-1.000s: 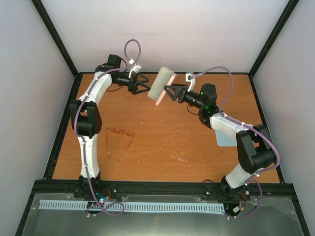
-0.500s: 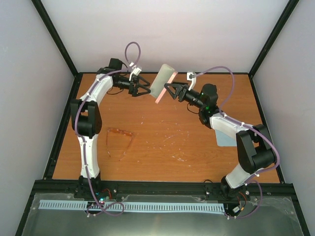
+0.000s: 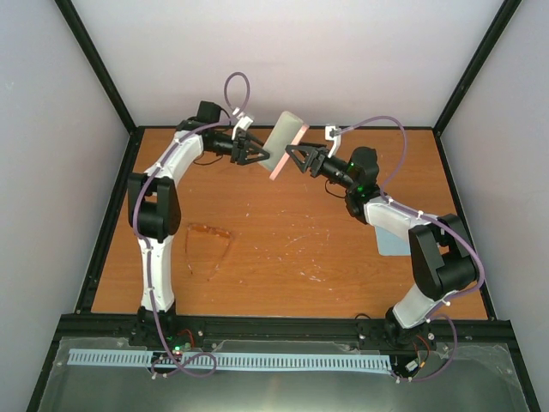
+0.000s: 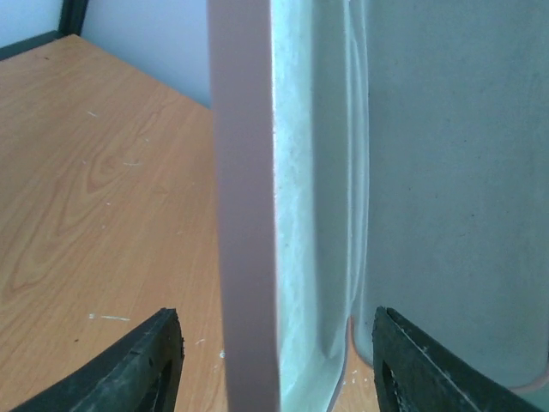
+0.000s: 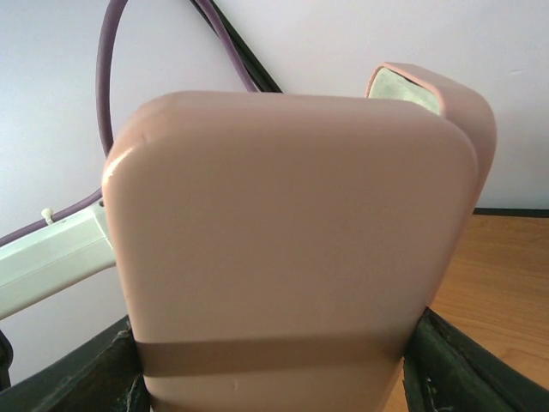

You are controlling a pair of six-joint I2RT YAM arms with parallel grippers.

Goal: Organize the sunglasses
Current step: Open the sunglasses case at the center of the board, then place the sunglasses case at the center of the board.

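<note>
The pale pink case (image 3: 283, 144) is held in the air at the back centre, standing on edge. My right gripper (image 3: 297, 159) is shut on its lower end; in the right wrist view the case (image 5: 292, 240) fills the frame between my black fingers (image 5: 459, 373). My left gripper (image 3: 257, 154) is open, its fingertips on either side of the case's left edge. In the left wrist view the pink lid edge (image 4: 244, 215) and pale lining (image 4: 317, 172) stand between the open jaws. The case looks slightly open. The amber-brown sunglasses (image 3: 208, 245) lie unfolded on the table at the left.
A flat light blue cloth (image 3: 390, 242) lies on the table at the right, partly under my right arm. The wooden table (image 3: 292, 249) has black rails along its edges and pale walls close behind.
My left gripper has moved right, up to the case's left edge. The case has stayed in my right gripper and kept nearly the same tilt. The sunglasses have not moved.
</note>
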